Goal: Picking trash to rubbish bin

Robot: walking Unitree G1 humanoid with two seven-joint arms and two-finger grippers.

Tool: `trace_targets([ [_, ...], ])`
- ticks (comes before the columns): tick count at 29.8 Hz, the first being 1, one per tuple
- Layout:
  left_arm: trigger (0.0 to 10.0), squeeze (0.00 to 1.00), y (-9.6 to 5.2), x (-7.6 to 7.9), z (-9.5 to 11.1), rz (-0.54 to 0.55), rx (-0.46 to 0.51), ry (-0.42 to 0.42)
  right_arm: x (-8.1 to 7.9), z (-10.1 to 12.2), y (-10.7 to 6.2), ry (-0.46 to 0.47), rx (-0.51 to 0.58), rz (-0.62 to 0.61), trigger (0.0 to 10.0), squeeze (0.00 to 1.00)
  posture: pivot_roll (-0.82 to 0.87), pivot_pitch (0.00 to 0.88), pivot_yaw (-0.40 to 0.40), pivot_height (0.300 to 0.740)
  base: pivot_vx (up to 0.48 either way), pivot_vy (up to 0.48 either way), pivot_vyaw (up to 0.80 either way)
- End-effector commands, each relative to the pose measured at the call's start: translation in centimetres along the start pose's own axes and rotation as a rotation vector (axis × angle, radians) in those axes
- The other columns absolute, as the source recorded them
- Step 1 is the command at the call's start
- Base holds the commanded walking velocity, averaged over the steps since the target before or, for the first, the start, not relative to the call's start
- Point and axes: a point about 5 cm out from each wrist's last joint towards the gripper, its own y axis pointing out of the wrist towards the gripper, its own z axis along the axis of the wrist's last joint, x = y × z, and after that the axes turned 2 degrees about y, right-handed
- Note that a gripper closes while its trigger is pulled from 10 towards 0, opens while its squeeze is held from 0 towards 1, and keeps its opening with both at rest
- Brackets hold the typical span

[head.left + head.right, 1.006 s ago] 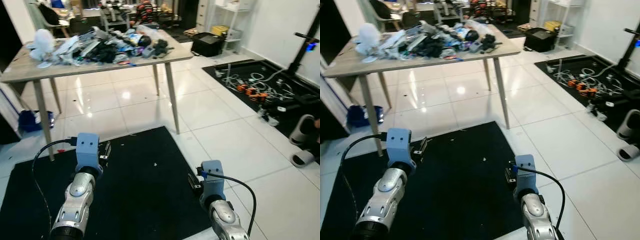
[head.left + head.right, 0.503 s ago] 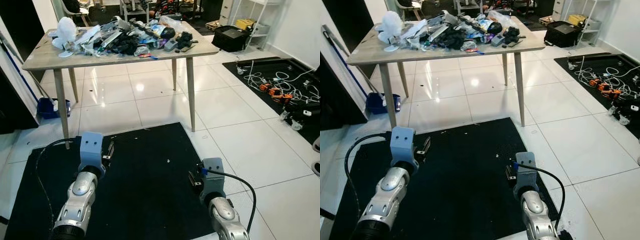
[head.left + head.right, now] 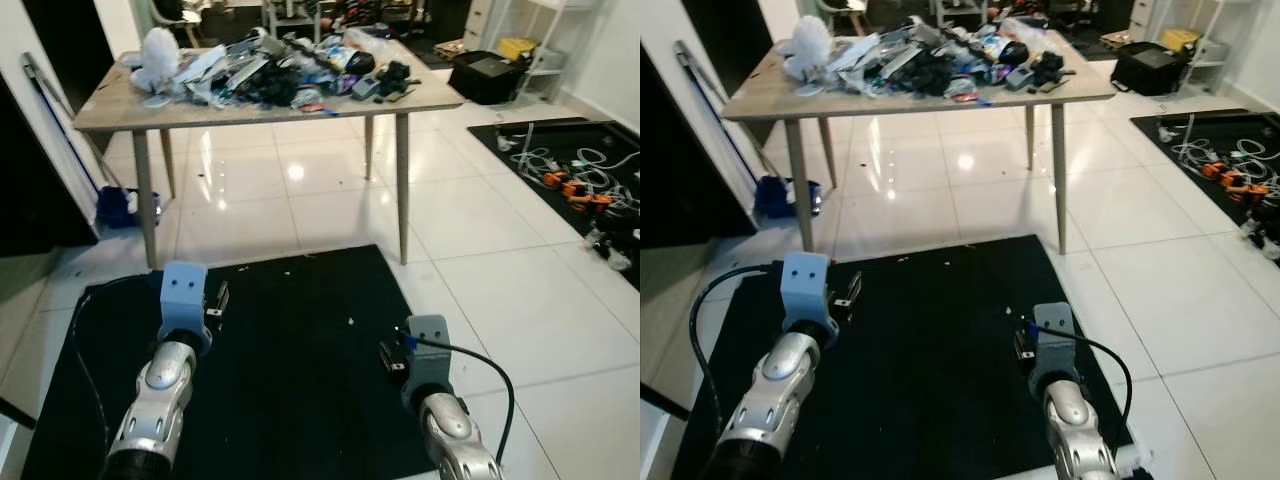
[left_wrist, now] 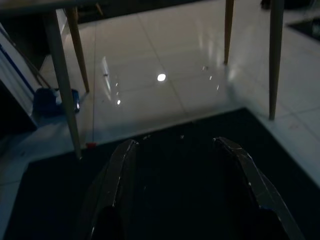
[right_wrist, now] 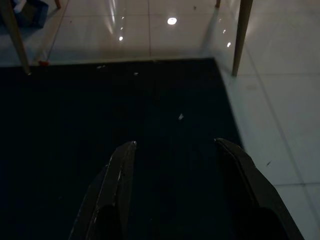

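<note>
Ahead, across a glossy white tiled floor (image 3: pixel 470 240), a wooden table (image 3: pixel 130 108) on slim tapered legs, all four of them plainly seen, its top heaped with trash (image 3: pixel 280 70): crumpled white plastic at the robot's left end, dark wrappers and scraps through the middle, mixed and too tangled to count. Below the camera, a black mat (image 3: pixel 290 370), matte and flecked with a few pale crumbs, one near its middle. Over the mat, two silver arms held low and apart, each capped by a blue-grey block with a black cable looping back. Left gripper (image 4: pixel 175 145) seen from its own wrist with two long black fingers spread wide, nothing between them, pointing over the mat edge toward the table legs; right gripper (image 5: pixel 172 145) likewise wide apart and empty, aimed at the mat with a pale crumb just beyond the tips. From the head views, little of the fingers (mostly the wrist blocks), yet the tabletop and its heap clear; from the wrists, only legs and floor, dim and shaded. By the wall on the left, a blue dustpan-like thing (image 3: pixel 118 206) on the floor beside a leaning pole. Off to the right, a second dark mat strewn with cables (image 3: pixel 560 170) and small orange parts, and a black case (image 3: pixel 490 75) farther back.
</note>
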Motion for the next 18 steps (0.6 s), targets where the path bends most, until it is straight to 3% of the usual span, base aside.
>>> trace_targets([
  [1,10.0,0.0,-0.03,-0.2,0.18,0.005,0.002,-0.003,-0.25,-0.31,0.03,0.006,-0.019,0.008,10.0,0.0,0.0,0.054,0.001,0.74,0.0,0.0,0.8],
  [8,10.0,0.0,-0.07,-0.28,0.2,0.008,0.004,-0.004,-0.3,-0.32,0.05,0.007,-0.021,0.012,10.0,0.0,0.01,0.055,0.0,0.74,0.0,0.0,0.8],
  [12,10.0,0.0,-0.05,-0.29,0.39,0.005,0.011,-0.007,-0.15,-0.17,0.05,0.054,-0.007,-0.009,10.0,0.0,0.01,0.058,0.002,0.74,0.0,0.0,0.0],
  [18,10.0,0.0,-0.06,0.28,0.7,-0.042,0.026,-0.023,-0.23,-0.27,-0.01,0.05,-0.013,-0.001,10.0,0.0,0.01,0.057,0.003,0.74,0.0,0.0,0.0],
])
